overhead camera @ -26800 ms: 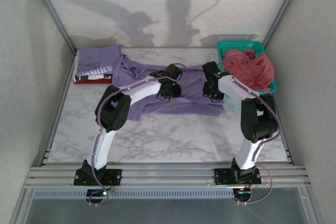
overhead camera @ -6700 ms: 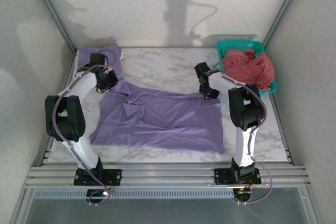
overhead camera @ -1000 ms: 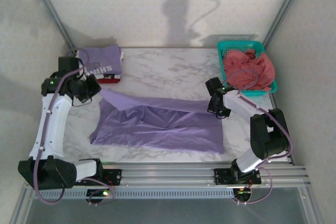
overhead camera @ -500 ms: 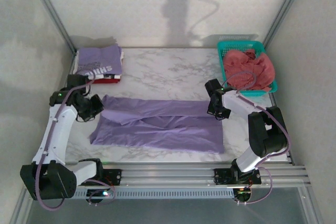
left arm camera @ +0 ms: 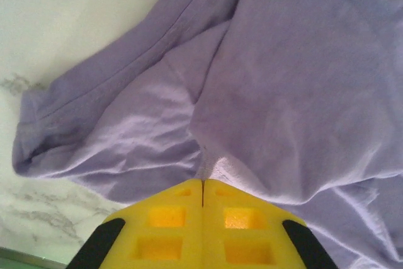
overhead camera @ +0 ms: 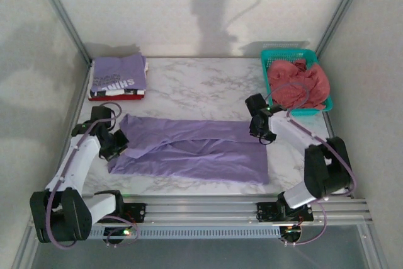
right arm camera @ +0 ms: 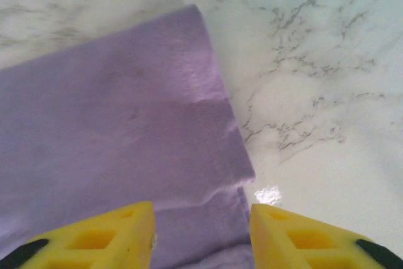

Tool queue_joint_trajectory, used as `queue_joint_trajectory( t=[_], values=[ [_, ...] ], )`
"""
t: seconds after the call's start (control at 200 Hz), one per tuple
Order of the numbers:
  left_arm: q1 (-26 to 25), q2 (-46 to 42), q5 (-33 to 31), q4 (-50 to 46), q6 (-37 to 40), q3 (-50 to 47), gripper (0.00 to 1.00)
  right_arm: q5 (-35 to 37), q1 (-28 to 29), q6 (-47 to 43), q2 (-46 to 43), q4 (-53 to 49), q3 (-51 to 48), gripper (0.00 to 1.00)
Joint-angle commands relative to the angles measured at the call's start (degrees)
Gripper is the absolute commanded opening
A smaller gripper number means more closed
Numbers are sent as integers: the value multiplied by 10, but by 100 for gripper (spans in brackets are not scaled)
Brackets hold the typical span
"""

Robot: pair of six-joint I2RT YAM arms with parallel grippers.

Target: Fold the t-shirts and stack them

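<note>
Across the middle of the marble table [overhead camera: 208, 86] the lavender tee [overhead camera: 195, 155] is lying folded into a long band. The teal basket [overhead camera: 286, 55] is sitting just past its far right corner with coral-pink tees [overhead camera: 299, 83] spilling out, and the folded stack [overhead camera: 118, 77] is resting off its far left corner. At the tee's left end the left gripper [left arm camera: 203, 184] is pinching the cloth with fingers pressed together, while the right gripper [right arm camera: 201, 212] is hovering over the far right corner, fingers apart and gripping nothing.
</note>
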Motion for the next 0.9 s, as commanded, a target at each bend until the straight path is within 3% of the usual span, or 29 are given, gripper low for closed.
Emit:
queue_joint_trajectory(
  t=[0.0, 0.185, 0.365, 0.511, 0.701, 0.896],
  values=[
    [5, 29, 10, 28, 8, 69, 0, 30, 39, -8, -59, -27, 23, 48],
    [7, 119, 25, 25, 52, 161, 0, -8, 154, 52, -42, -15, 77, 48],
    [10, 191, 53, 47, 79, 202, 0, -46, 293, 116, 98, 36, 181, 46],
    [20, 234, 90, 63, 97, 210, 0, -50, 377, 97, 217, 60, 298, 45],
    [35, 274, 129, 91, 116, 200, 0, -75, 428, 111, 339, 93, 407, 44],
    [63, 291, 156, 104, 136, 196, 0, -33, 447, 171, 429, 33, 520, 41]
  ],
)
